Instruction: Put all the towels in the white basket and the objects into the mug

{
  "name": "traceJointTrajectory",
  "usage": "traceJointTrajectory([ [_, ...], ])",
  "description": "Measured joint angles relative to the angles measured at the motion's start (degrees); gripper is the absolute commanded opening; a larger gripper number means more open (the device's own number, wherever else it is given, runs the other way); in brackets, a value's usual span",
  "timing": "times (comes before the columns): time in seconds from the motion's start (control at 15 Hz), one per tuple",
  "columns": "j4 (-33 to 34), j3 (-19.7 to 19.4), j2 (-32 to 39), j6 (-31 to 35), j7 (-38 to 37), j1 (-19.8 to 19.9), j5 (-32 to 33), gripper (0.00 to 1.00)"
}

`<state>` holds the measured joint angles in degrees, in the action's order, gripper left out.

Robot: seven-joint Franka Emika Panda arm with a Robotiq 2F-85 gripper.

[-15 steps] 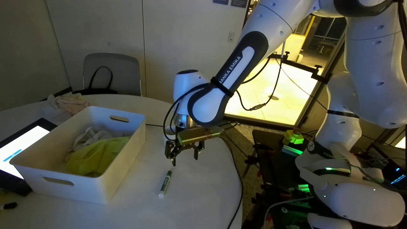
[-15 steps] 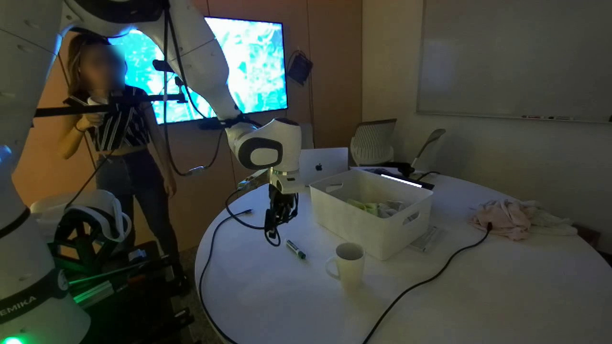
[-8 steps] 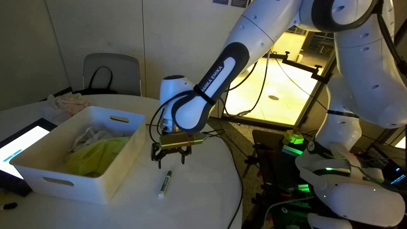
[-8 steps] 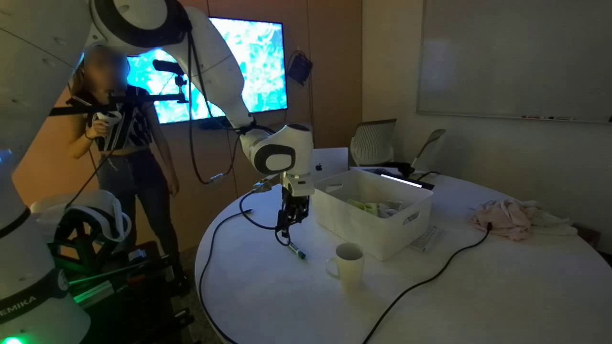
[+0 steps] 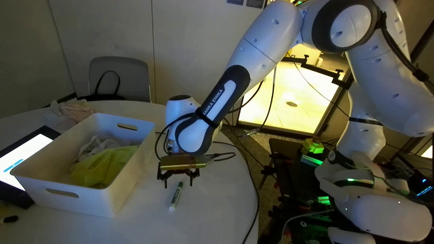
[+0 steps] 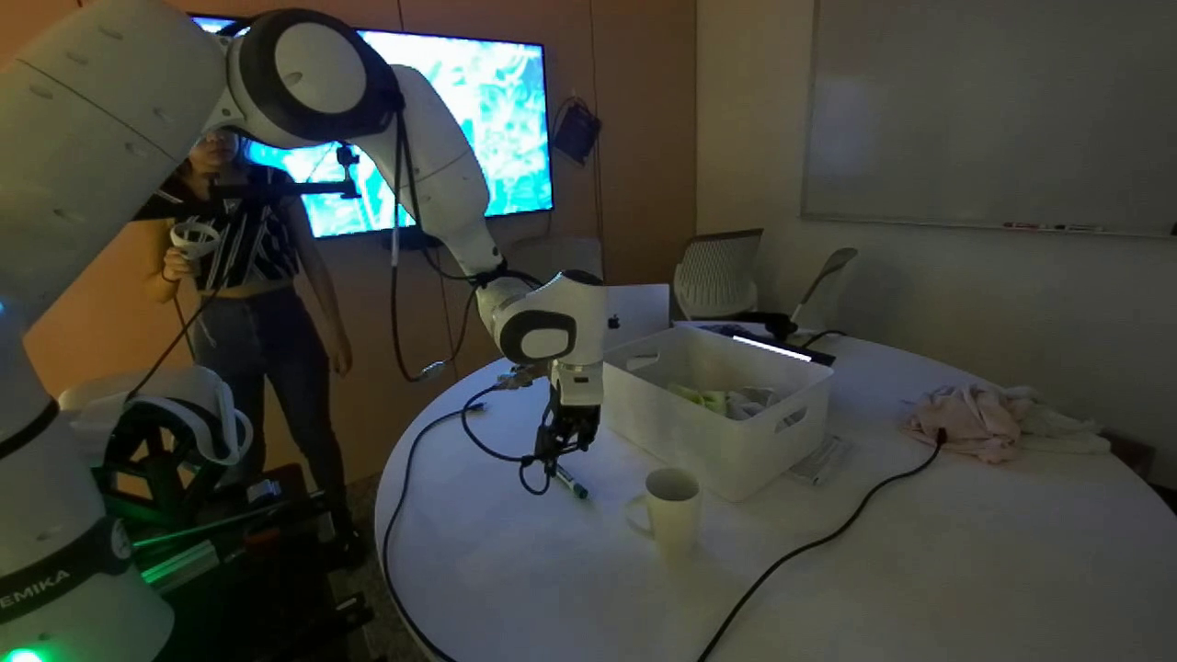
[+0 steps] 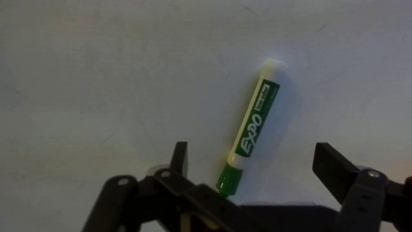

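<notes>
Black metal hand (image 7: 251,151), spread wide & holding nothing, hangs over white plastic marker (image 7: 252,127) w/ green label & cap on white round worktop (image 5: 203,210). Marker's off-square, so closing cd twist or roll it; too low & hand hits worktop. Small white handled mug (image 6: 674,524) near, upright: swinging wide cd tip it. Yellow cloth (image 5: 103,167) in white rectangular plastic basket (image 5: 91,200).

Slim green-and-white plastic marker (image 7: 252,124), right of centre in the wrist view, says "EXPO", "low odor". Jointed white-and-black robot arm's (image 5: 220,95) got "RANKA EMIKA" mid-frame in an exterior view. Flat silver laptop lid (image 6: 644,313), centre of an exterior view? Yep, Apple logo.
</notes>
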<state>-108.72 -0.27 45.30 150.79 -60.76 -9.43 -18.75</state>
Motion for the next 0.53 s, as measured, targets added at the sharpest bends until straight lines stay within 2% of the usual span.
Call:
traceJointTrajectory([
  [0.27, 1.10, 0.63, 2.78, 3.83, -1.00, 0.97, -3.27, 1.00],
  [0.53, 1.13, 0.62, 4.30, 5.62, -2.59, 1.23, -3.78, 1.00],
])
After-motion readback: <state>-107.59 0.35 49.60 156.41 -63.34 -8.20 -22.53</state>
